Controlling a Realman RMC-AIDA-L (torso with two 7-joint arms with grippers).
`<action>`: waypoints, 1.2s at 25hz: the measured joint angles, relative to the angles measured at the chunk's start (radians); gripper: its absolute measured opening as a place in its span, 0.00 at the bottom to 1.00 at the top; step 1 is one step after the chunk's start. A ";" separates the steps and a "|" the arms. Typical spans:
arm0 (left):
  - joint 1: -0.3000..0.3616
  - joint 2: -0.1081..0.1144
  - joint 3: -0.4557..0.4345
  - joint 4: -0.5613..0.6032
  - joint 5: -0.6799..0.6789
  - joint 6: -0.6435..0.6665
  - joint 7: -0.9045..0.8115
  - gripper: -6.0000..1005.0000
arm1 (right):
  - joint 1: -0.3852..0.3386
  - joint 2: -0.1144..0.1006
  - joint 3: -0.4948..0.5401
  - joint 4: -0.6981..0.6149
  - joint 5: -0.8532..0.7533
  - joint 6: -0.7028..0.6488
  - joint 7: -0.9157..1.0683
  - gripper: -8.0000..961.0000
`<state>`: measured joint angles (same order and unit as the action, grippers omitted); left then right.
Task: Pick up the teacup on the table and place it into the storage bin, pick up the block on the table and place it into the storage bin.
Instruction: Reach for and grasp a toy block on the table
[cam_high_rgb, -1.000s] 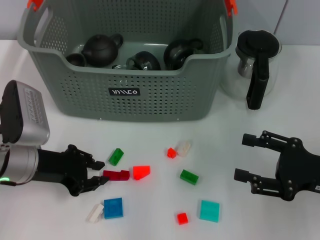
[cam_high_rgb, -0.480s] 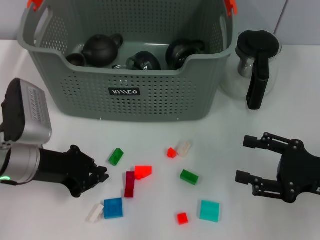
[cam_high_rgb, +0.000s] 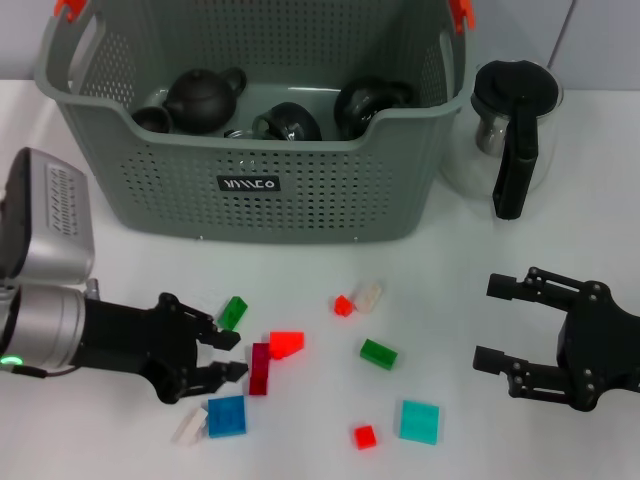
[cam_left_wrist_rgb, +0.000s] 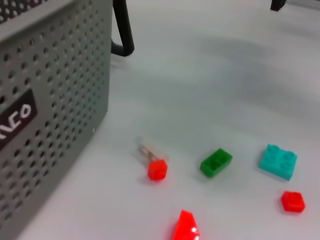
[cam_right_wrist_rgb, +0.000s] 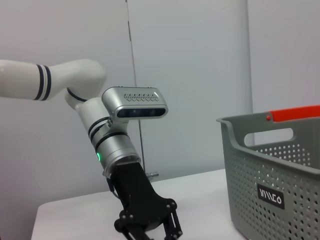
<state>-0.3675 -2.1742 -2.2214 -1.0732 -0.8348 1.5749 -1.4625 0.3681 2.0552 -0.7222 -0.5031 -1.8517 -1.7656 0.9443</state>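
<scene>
Several small blocks lie on the white table (cam_high_rgb: 440, 270). A dark red block (cam_high_rgb: 260, 368) lies beside a bright red one (cam_high_rgb: 285, 345), with a green block (cam_high_rgb: 233, 312) and a blue block (cam_high_rgb: 227, 415) close by. My left gripper (cam_high_rgb: 236, 356) is slightly open and low on the table, its fingertips just left of the dark red block and holding nothing. My right gripper (cam_high_rgb: 485, 322) is open and empty at the right. The grey-green storage bin (cam_high_rgb: 250, 185) stands at the back with dark teapots and cups (cam_high_rgb: 200, 98) inside. No teacup shows on the table.
A glass jug with a black handle (cam_high_rgb: 512, 135) stands right of the bin. More blocks lie mid-table: green (cam_high_rgb: 378, 353), teal (cam_high_rgb: 419, 421), small red (cam_high_rgb: 364, 436), small red (cam_high_rgb: 343, 305), clear (cam_high_rgb: 368, 295), white (cam_high_rgb: 188, 425). The left wrist view shows the bin wall (cam_left_wrist_rgb: 45, 100).
My left gripper has moved right and is opening. The dark red block turned from lying crosswise at its fingertips to lying lengthwise beside them. The right arm has barely moved.
</scene>
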 joint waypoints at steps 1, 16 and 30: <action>0.000 0.000 0.006 0.004 -0.003 -0.002 0.001 0.16 | 0.000 0.000 0.000 0.000 0.000 0.000 -0.001 0.86; 0.056 0.004 0.031 -0.008 0.008 0.062 0.018 0.62 | 0.010 -0.001 0.003 0.000 0.000 0.005 0.002 0.86; 0.086 -0.002 0.075 0.030 0.000 -0.037 0.118 0.63 | 0.008 -0.001 0.003 0.000 0.000 0.015 0.002 0.86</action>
<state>-0.2820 -2.1760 -2.1467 -1.0430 -0.8347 1.5375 -1.3449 0.3763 2.0539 -0.7193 -0.5031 -1.8515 -1.7507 0.9465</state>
